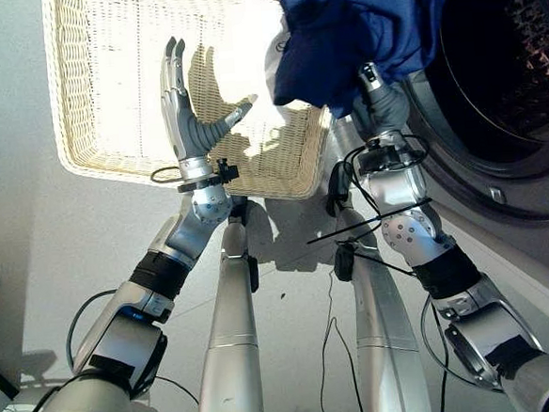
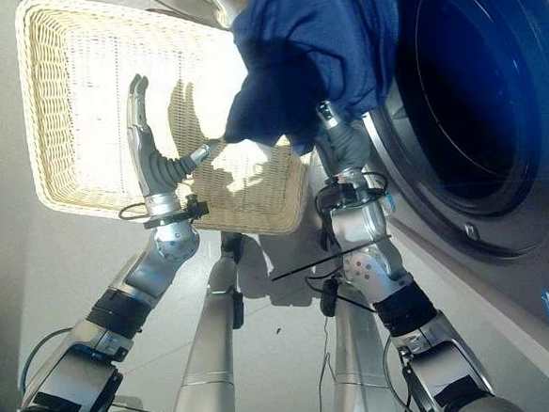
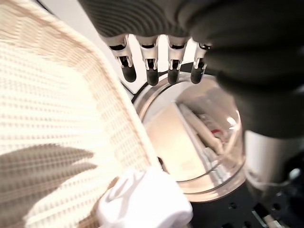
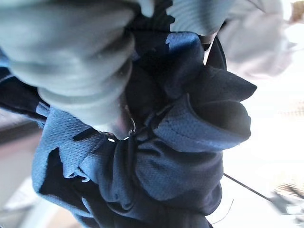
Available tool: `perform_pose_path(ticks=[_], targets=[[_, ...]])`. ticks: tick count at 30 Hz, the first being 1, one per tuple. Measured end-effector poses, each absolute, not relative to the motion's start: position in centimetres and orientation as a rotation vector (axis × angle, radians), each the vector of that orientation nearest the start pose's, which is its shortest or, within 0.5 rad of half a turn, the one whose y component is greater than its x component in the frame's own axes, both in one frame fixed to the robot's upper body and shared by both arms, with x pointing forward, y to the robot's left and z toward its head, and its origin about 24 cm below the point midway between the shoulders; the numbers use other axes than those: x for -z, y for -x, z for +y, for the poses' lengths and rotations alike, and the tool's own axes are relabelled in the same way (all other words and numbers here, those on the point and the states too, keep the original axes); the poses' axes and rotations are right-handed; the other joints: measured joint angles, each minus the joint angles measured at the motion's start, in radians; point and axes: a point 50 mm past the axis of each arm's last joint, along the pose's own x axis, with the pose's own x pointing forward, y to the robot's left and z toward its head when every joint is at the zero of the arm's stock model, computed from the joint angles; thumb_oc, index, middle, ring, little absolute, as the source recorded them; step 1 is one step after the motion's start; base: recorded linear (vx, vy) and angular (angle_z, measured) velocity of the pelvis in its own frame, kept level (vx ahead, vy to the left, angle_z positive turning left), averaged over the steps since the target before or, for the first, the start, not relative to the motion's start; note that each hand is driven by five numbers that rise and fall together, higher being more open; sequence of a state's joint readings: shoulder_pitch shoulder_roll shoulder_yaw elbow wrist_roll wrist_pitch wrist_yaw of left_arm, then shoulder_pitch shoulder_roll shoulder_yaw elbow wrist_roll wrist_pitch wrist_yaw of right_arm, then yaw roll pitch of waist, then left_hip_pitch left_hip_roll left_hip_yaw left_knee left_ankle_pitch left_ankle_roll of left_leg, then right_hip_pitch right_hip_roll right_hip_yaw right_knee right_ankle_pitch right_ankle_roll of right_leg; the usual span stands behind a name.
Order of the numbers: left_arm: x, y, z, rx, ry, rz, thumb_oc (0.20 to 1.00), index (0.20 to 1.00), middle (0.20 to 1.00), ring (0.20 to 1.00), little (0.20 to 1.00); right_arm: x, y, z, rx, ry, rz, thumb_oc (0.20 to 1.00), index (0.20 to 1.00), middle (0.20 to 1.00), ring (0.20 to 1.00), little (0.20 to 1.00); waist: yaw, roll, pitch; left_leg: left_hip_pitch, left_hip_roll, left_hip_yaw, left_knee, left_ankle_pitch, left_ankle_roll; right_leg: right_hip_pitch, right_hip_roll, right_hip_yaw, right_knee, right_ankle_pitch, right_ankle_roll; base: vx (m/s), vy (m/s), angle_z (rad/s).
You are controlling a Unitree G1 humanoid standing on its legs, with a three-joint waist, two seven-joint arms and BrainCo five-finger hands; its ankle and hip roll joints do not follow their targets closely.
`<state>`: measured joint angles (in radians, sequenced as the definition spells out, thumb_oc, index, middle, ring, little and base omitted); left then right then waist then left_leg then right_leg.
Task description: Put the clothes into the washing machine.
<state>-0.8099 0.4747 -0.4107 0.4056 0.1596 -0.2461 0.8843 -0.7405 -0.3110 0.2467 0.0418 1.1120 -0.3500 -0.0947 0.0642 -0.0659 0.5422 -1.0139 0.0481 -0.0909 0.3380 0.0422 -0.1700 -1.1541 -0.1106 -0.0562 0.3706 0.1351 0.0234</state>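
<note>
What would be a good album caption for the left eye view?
Right hand lifts a blue garment toward the washing machine; open left hand hovers over the wicker basket.

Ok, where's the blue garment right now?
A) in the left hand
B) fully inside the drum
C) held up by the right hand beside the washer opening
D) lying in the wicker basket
C: the right hand is bunched in the blue garment, lifting it beside the washer opening, while the left hand hangs open over the wicker basket.
</note>
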Motion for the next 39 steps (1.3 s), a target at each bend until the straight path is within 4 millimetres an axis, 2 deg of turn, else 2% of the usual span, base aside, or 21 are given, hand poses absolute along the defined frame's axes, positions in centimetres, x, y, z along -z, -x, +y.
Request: perform_pose_path(ticks=[5, 9, 12, 13, 15, 16, 18, 19, 20, 21, 22, 23, 24, 26, 28, 29, 30, 31, 32, 34, 39], targets=[[-20.2, -35.9, 16.3, -0.468, -0.464, -0.767, 1.0, 1.0, 1.0, 1.0, 1.0, -24.4, -34.0, -14.1, -0.33, -0.878, -0.625, 0.2, 0.2, 0.2, 0.2, 0.2, -0.004, 0.0, 0.0, 0.001, 0.0, 0.0, 0.003, -0.002, 0.001, 0.005, 0.0, 0.0, -0.004, 0.001, 0.001, 0.0, 0.006, 0.0], [-19.6, -36.6, 17.5, -0.502, -0.45, -0.707, 1.0, 1.0, 1.0, 1.0, 1.0, -22.0, -36.3, -16.9, -0.179, -0.946, -0.513, 0.2, 0.2, 0.2, 0.2, 0.2, -0.011, -0.001, 0.0, 0.0, 0.0, 0.0, 0.003, -0.002, 0.002, 0.009, 0.0, -0.001, -0.014, 0.005, 0.006, 0.0, 0.0, 0.0], [-19.5, -37.0, 18.1, -0.517, -0.446, -0.679, 1.0, 1.0, 1.0, 1.0, 1.0, -21.3, -37.2, -18.0, -0.12, -0.972, -0.462, 0.2, 0.2, 0.2, 0.2, 0.2, -0.016, -0.001, 0.0, -0.001, 0.0, 0.0, 0.001, -0.002, 0.002, 0.01, 0.0, -0.001, -0.021, 0.008, 0.009, 0.0, 0.0, 0.0], [-19.6, -37.5, 18.8, -0.53, -0.475, -0.653, 1.0, 1.0, 1.0, 1.0, 1.0, -20.1, -38.2, -20.8, 0.007, -0.981, -0.408, 0.2, 0.2, 0.2, 0.2, 0.2, -0.024, -0.001, 0.0, -0.007, 0.001, 0.0, 0.002, -0.003, 0.003, 0.01, 0.002, -0.001, -0.03, 0.012, 0.013, 0.0, 0.0, 0.0], [-19.6, -37.5, 18.8, -0.53, -0.475, -0.653, 1.0, 1.0, 1.0, 1.0, 1.0, -20.1, -38.2, -20.8, 0.007, -0.981, -0.408, 0.2, 0.2, 0.2, 0.2, 0.2, -0.024, -0.001, 0.0, -0.007, 0.001, 0.0, 0.002, -0.003, 0.003, 0.01, 0.002, -0.001, -0.03, 0.012, 0.013, 0.0, 0.0, 0.0], [-20.5, -37.7, 19.1, -0.533, -0.472, -0.66, 1.0, 1.0, 1.0, 1.0, 1.0, -20.1, -38.5, -22.9, 0.098, -0.985, -0.395, 0.2, 0.2, 0.2, 0.2, 0.2, -0.023, -0.001, 0.0, -0.008, 0.003, 0.0, 0.0, -0.003, 0.003, 0.011, 0.003, -0.003, -0.041, 0.018, 0.009, 0.0, 0.0, 0.0], [-20.5, -37.7, 19.1, -0.533, -0.472, -0.66, 1.0, 1.0, 1.0, 1.0, 1.0, -20.1, -38.5, -22.9, 0.098, -0.985, -0.395, 0.2, 0.2, 0.2, 0.2, 0.2, -0.023, -0.001, 0.0, -0.008, 0.003, 0.0, 0.0, -0.003, 0.003, 0.011, 0.003, -0.003, -0.041, 0.018, 0.009, 0.0, -0.013, -0.02], [-22.2, -38.3, 20.6, -0.559, -0.514, -0.658, 1.0, 1.0, 1.0, 1.0, 1.0, -23.0, -38.8, -30.3, 0.417, -1.029, -0.43, 0.2, 0.2, 0.2, 0.2, 0.2, -0.011, 0.0, 0.0, -0.01, 0.006, 0.0, 0.019, -0.009, 0.004, 0.028, 0.008, -0.005, -0.062, 0.036, 0.002, 0.0, -0.054, -0.07], [-22.5, -38.3, 21.3, -0.577, -0.523, -0.655, 1.0, 1.0, 1.0, 1.0, 1.0, -24.2, -38.7, -31.2, 0.51, -1.125, -0.471, 0.2, 0.2, 0.2, 0.2, 0.2, 0.0, 0.004, -0.003, -0.016, 0.009, -0.002, 0.024, -0.011, 0.005, 0.036, 0.011, -0.006, -0.079, 0.043, 0.008, 0.0, -0.056, -0.08], [-22.5, -38.1, 21.4, -0.571, -0.506, -0.666, 1.0, 1.0, 1.0, 1.0, 1.0, -25.4, -38.4, -32.2, 0.612, -1.068, -0.45, 0.2, 0.2, 0.2, 0.2, 0.2, -0.003, 0.015, -0.008, -0.031, 0.011, -0.009, 0.037, -0.016, 0.006, 0.037, 0.016, -0.009, -0.093, 0.05, 0.016, -0.01, -0.027, -0.09], [-21.9, -37.5, 21.8, -0.564, -0.494, -0.677, 1.0, 1.0, 1.0, 1.0, 1.0, -27.4, -36.9, -34.0, 0.731, -1.091, -0.554, 0.2, 0.2, 0.2, 0.2, 0.2, 0.012, 0.022, -0.008, -0.047, 0.013, -0.007, 0.056, -0.025, 0.01, 0.032, 0.019, -0.008, -0.104, 0.057, 0.024, -0.01, 0.006, -0.06], [-21.1, -37.1, 22.5, -0.569, -0.505, -0.661, 1.0, 1.0, 1.0, 1.0, 1.0, -28.9, -36.0, -34.1, 0.754, -1.093, -0.64, 0.2, 0.2, 0.2, 0.2, 0.2, 0.009, 0.022, -0.008, -0.053, 0.012, -0.008, 0.057, -0.025, 0.011, 0.031, 0.019, -0.008, -0.114, 0.062, 0.025, 0.0, 0.0, 0.0], [-19.1, -36.7, 24.1, -0.595, -0.54, -0.582, 1.0, 1.0, 1.0, 1.0, 1.0, -29.9, -34.8, -34.2, 0.802, -1.041, -0.728, 0.2, 0.2, 0.2, 0.2, 0.2, -0.002, 0.021, -0.008, -0.062, 0.006, -0.012, 0.062, -0.027, 0.016, 0.033, 0.017, -0.008, -0.123, 0.075, 0.014, -0.01, 0.028, 0.06], [-16.5, -36.0, 25.1, -0.604, -0.548, -0.496, 1.0, 1.0, 1.0, 1.0, 1.0, -29.8, -34.0, -34.3, 0.859, -0.999, -0.749, 0.2, 0.2, 0.2, 0.2, 0.2, -0.003, 0.02, -0.006, -0.067, 0.0, -0.009, 0.075, -0.04, 0.025, 0.034, 0.012, -0.004, -0.124, 0.078, 0.01, 0.0, 0.018, 0.02], [-15.9, -35.8, 25.3, -0.604, -0.553, -0.477, 1.0, 1.0, 1.0, 1.0, 1.0, -29.6, -34.0, -34.3, 0.869, -0.99, -0.746, 0.2, 0.2, 0.2, 0.2, 0.2, -0.003, 0.019, -0.006, -0.067, -0.001, -0.007, 0.082, -0.045, 0.027, 0.036, 0.011, -0.002, -0.124, 0.078, 0.01, 0.0, 0.003, -0.04], [-15.5, -35.7, 25.5, -0.598, -0.561, -0.462, 1.0, 1.0, 1.0, 1.0, 1.0, -29.4, -33.9, -34.3, 0.887, -0.956, -0.744, 0.282, 0.282, 0.282, 0.282, 0.282, -0.005, 0.017, -0.005, -0.068, -0.003, -0.005, 0.096, -0.054, 0.033, 0.041, 0.009, 0.0, -0.124, 0.078, 0.01, 0.0, 0.0, 0.0], [-15.7, -35.8, 25.6, -0.596, -0.562, -0.464, 1.0, 1.0, 1.0, 1.0, 1.0, -29.4, -33.9, -34.3, 0.887, -0.945, -0.745, 0.542, 0.542, 0.542, 0.542, 0.542, -0.007, 0.016, -0.004, -0.068, -0.004, -0.005, 0.097, -0.054, 0.033, 0.043, 0.008, 0.0, -0.124, 0.078, 0.01, 0.01, -0.03, -0.01], [-16.0, -36.0, 25.7, -0.594, -0.569, -0.46, 1.0, 1.0, 1.0, 1.0, 1.0, -29.3, -33.9, -34.3, 0.887, -0.941, -0.742, 0.853, 0.853, 0.853, 0.853, 0.853, -0.009, 0.014, -0.003, -0.068, -0.005, -0.007, 0.1, -0.055, 0.034, 0.045, 0.008, -0.001, -0.124, 0.078, 0.011, 0.01, -0.036, 0.02], [-16.4, -36.2, 25.7, -0.59, -0.571, -0.465, 1.0, 1.0, 1.0, 1.0, 1.0, -29.2, -34.0, -34.3, 0.886, -0.935, -0.737, 1.0, 1.0, 1.0, 1.0, 1.0, -0.01, 0.014, -0.003, -0.069, -0.005, -0.008, 0.102, -0.055, 0.034, 0.046, 0.008, -0.002, -0.124, 0.078, 0.011, 0.01, -0.035, 0.03], [-17.5, -36.6, 25.4, -0.572, -0.566, -0.492, 1.0, 1.0, 1.0, 1.0, 1.0, -29.0, -34.3, -34.3, 0.866, -0.899, -0.713, 1.0, 1.0, 1.0, 1.0, 1.0, -0.013, 0.014, -0.003, -0.07, -0.006, -0.015, 0.107, -0.055, 0.034, 0.051, 0.007, -0.008, -0.125, 0.078, 0.011, 0.01, -0.026, 0.04], [-17.9, -36.9, 25.5, -0.564, -0.569, -0.487, 1.0, 1.0, 1.0, 1.0, 1.0, -28.1, -35.6, -33.9, 0.814, -0.77, -0.591, 1.0, 1.0, 1.0, 1.0, 1.0, -0.025, 0.01, -0.003, -0.072, -0.014, -0.019, 0.107, -0.055, 0.036, 0.053, -0.001, -0.009, -0.126, 0.075, 0.019, 0.01, -0.014, 0.03]])
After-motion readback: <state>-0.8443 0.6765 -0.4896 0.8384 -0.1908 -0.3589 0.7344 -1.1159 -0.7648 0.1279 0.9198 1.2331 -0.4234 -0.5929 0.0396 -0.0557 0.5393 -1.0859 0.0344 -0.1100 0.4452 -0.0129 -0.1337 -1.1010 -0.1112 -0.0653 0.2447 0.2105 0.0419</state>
